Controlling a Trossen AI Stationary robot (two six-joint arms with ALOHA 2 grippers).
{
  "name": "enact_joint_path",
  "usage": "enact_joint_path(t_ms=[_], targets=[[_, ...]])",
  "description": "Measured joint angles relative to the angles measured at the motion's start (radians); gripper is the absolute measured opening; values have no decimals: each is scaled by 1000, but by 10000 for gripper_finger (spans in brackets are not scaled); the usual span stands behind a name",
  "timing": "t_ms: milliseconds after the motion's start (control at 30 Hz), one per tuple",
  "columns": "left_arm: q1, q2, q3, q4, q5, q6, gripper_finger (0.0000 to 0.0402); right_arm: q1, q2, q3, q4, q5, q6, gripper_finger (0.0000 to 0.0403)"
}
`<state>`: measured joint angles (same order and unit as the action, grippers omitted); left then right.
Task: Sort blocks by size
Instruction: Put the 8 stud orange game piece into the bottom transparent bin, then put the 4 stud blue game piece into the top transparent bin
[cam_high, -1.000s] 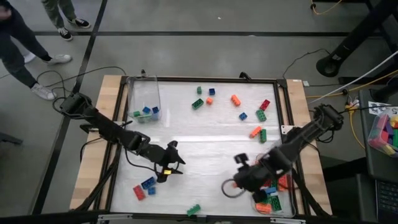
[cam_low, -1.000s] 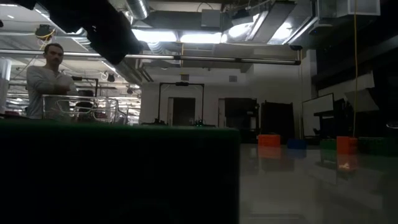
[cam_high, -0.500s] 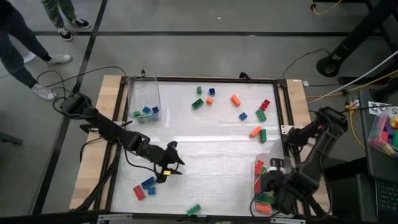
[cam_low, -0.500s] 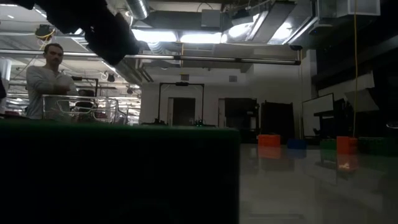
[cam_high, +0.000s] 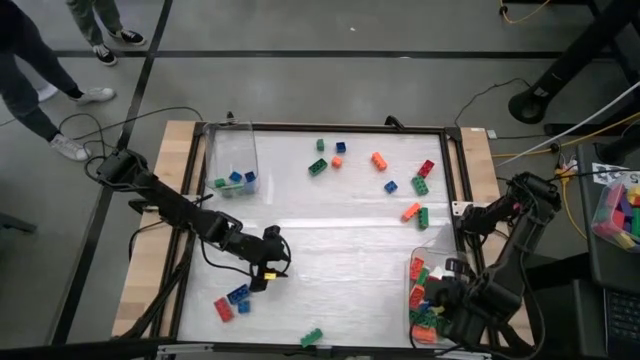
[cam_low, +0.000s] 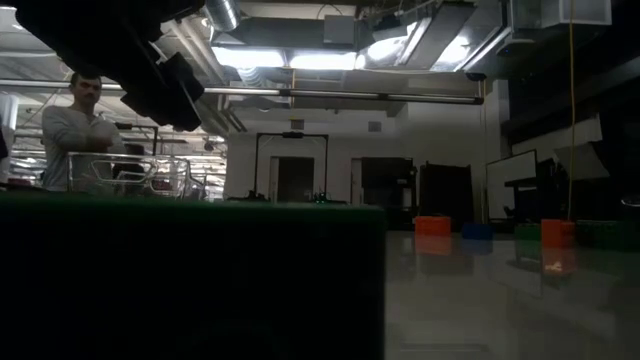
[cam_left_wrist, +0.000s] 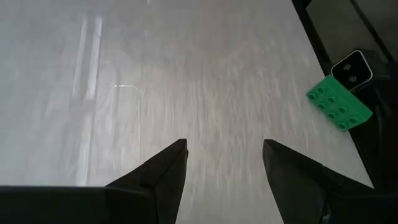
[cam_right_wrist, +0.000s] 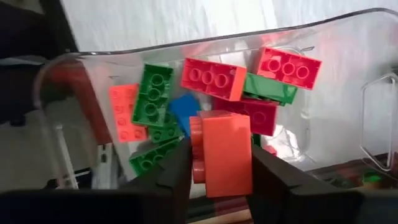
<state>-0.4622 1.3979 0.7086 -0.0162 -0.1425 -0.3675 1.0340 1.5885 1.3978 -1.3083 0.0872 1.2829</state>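
Studded bricks, red, orange, green and blue, lie scattered over the table's far half (cam_high: 379, 160). A few lie near left (cam_high: 232, 301), and one green brick (cam_high: 312, 337) sits at the near edge; it also shows in the left wrist view (cam_left_wrist: 339, 106). My left gripper (cam_high: 272, 262) is open and empty above bare table (cam_left_wrist: 224, 155). My right gripper (cam_high: 437, 297) is shut on an orange brick (cam_right_wrist: 224, 149) over the clear bin (cam_high: 418, 262) at near right, which holds several longer bricks (cam_right_wrist: 214, 78). My right gripper pinches the orange brick between its two fingers, on two opposite sides (cam_right_wrist: 244, 155). The fingers come from above, pointing down into the bin. The brick is lifted clear of the bricks below, tipped on its side with its studs (cam_right_wrist: 198, 146) facing sideways.
A second clear bin (cam_high: 232, 160) at the far left holds a few small bricks. The green brick at the near edge fills the low view's left foreground (cam_low: 190, 280). A person (cam_low: 80, 130) stands beyond the table. A box of other blocks (cam_high: 618, 215) sits off the table's right side.
My right gripper has shifted a little further right at the table's near right and now hangs over the near-right bin. My left gripper has tipped down a little and otherwise stays in place.
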Motion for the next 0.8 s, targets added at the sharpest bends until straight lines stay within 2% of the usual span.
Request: enact_joint_path(t_ms=[233, 367, 467, 600, 667, 733, 800], targets=[[0, 0, 0, -1, -1, -6, 198, 0, 0, -38, -6, -18, 15, 200], [0, 0, 0, -1, -3, -5, 198, -13, 0, -20, -44, -4, -17, 212], [0, 0, 0, -1, -3, -3, 198, -53, 0, 18, -141, 14, -111, 209], [0, 1, 0, -1, -25, 1, 198, -136, 0, 80, -270, 135, -277, 202], [0, 1, 0, 0, -31, 1, 198, -192, -12, 89, -250, 229, -364, 200], [0, 1, 0, 0, -43, 1, 198, -264, -28, 90, -243, 306, -397, 198], [0, 1, 0, -1, -52, 1, 198, -361, -30, 91, -266, 322, -404, 198]])
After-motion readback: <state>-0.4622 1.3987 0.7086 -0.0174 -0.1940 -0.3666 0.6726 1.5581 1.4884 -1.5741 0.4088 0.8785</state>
